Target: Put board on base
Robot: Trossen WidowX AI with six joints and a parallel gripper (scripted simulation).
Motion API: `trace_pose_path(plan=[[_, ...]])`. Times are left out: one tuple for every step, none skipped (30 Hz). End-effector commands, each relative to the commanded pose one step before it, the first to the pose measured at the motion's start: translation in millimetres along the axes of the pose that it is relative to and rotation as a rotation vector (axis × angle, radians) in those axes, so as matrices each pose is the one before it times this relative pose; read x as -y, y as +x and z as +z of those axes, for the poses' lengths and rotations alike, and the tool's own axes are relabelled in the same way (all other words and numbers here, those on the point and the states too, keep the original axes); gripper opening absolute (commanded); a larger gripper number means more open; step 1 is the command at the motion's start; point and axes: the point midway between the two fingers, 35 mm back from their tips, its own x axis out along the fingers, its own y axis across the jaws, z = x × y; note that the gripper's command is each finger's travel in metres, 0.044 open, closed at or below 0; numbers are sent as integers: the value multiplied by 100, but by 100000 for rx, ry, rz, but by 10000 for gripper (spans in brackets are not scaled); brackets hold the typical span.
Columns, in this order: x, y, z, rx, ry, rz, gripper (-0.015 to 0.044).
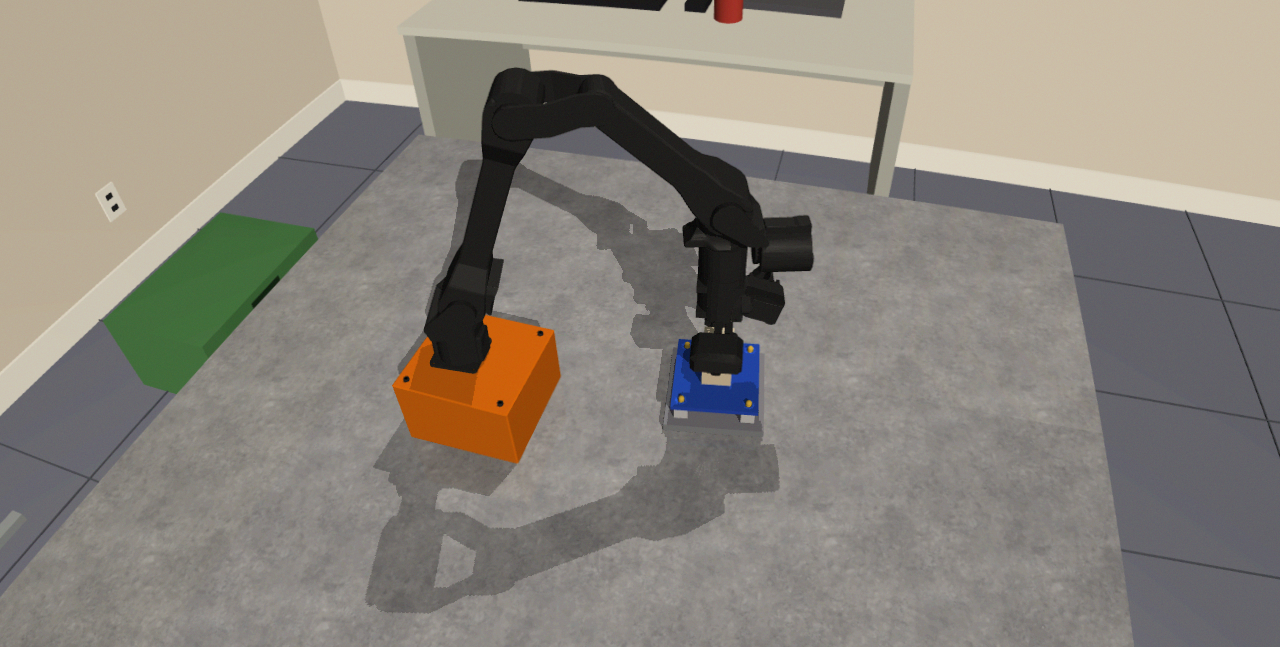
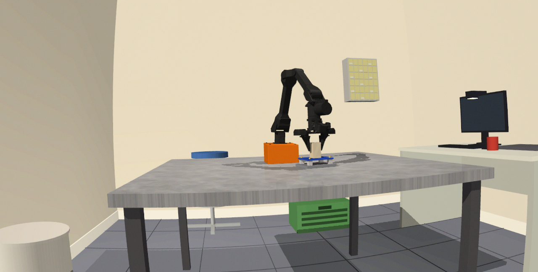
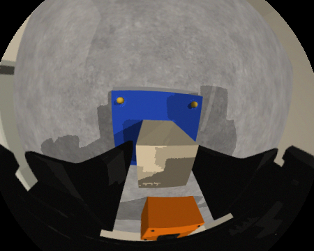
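Blue board point(image 1: 738, 379) point(image 2: 305, 158) point(image 3: 143, 108): seated on the posts of the grey base, handle side up, above the table.
Gold pins: one point(image 1: 681, 398) point(image 3: 120, 100) and another point(image 1: 748, 403) point(image 3: 194, 104) are seen standing up through corner holes; gold is also seen at the board's other two corners in the top view.
Grey base point(image 1: 711, 422) point(image 2: 315, 165): placed beside the orange block, its rim showing past the board's edges.
Pale posts: two point(image 1: 680, 414) point(image 1: 747, 418) are seen under one board edge.
Handle point(image 1: 716, 379) point(image 2: 315, 149) point(image 3: 165, 164): beige, upright at the middle of the board.
Gripper point(image 1: 716, 365) point(image 2: 315, 149) point(image 3: 159, 145): fingers opened partway and placed around the handle, which is not clamped; pointed downward.
Orange block point(image 1: 514, 356) point(image 2: 281, 153) point(image 3: 172, 213): topped by the arm's foot, well in from the edges of the table point(image 1: 850, 544) point(image 2: 263, 180) point(image 3: 157, 45).
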Motion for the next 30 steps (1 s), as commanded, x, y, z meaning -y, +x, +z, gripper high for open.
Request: trace_pose_path(plan=[[10,-26,5,10,-14,-67,367],[0,0,0,0,0,0,394],[-1,-107,7,4,9,1,420],[-3,-323,20,11,26,2,440],[-5,-537,24,6,22,6,440],[-7,-670,13,-12,-6,11,440],[-5,-676,-3,-15,-10,11,440],[-3,-677,-19,-17,-10,11,440],[-1,-545,-27,-14,-8,8,440],[0,-328,-21,-9,-5,5,440],[0,-109,-8,-3,-2,2,440],[0,0,0,0,0,0,440],[3,-236,-4,-26,-14,-17,440],[11,-711,-26,-79,-43,-51,440],[15,-1211,-72,-49,28,-42,440],[12,-1237,-112,37,133,2,440],[10,-746,-92,27,87,4,440],[4,-249,-35,9,29,1,440],[0,0,0,0,0,0,440],[0,0,0,0,0,0,440],[0,0,0,0,0,0,440],[0,0,0,0,0,0,440],[0,0,0,0,0,0,440],[0,0,0,0,0,0,440],[0,0,0,0,0,0,440],[0,0,0,0,0,0,440],[0,0,0,0,0,0,440],[0,0,0,0,0,0,440],[0,0,0,0,0,0,440],[0,0,0,0,0,0,440]])
